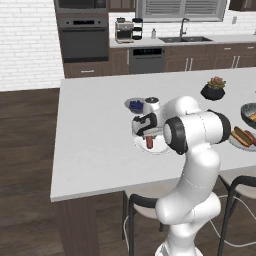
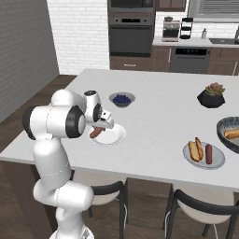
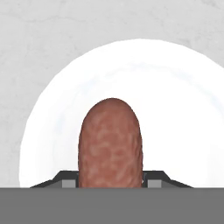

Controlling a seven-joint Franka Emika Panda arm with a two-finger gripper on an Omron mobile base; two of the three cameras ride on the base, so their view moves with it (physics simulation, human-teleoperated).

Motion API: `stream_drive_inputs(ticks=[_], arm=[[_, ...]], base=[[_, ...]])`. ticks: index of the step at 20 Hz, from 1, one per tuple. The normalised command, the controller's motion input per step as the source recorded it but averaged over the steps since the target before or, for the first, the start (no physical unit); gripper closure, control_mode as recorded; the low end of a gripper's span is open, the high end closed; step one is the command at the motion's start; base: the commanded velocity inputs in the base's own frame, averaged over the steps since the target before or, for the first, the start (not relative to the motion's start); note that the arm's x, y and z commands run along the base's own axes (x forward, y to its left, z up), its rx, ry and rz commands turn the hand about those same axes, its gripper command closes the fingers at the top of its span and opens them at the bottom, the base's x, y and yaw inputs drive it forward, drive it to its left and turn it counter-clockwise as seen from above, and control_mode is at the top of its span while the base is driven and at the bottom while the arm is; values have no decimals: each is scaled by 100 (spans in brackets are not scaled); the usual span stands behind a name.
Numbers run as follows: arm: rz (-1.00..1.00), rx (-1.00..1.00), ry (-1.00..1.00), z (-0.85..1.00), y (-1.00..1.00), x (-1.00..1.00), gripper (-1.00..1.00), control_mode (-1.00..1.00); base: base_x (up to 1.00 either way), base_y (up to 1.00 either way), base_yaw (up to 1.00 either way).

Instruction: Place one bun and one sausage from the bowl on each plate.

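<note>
Sausage (image 3: 110, 144) right up close, pinched in the gripper (image 1: 148, 136) and hanging over the near-left white plate (image 2: 116, 136), which has no bun on it! Over on the right, the other plate (image 2: 218, 162) already has its bun and sausage, with the bowl (image 2: 224, 124) just beyond. Arm's folded tight, hand pointing down. Next, I'd guess: lower, let go, go fetch a bun.

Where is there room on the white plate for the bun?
The white plate under the gripper is bare all around the sausage it holds, with room on either side. The other plate is crowded: a bun and a sausage already fill it.
</note>
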Motion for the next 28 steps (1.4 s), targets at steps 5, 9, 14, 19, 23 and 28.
stream_drive_inputs(ticks=[5, 9, 14, 19, 23, 28], arm=[[0, 0, 0, -1, 0, 3, -100, -100], [0, 0, 0, 5, 0, 0, -100, -100], [0, 0, 0, 36, 0, 0, -100, -100], [0, 0, 0, 70, 0, -65, -100, -100], [0, 3, -8, 42, 15, -100, -100, -100], [1, 6, -32, 46, -2, -100, -100, -100]], base=[[0, 0, 0], [0, 0, 0], [0, 0, 0], [0, 0, 0], [0, 0, 0], [0, 0, 0]])
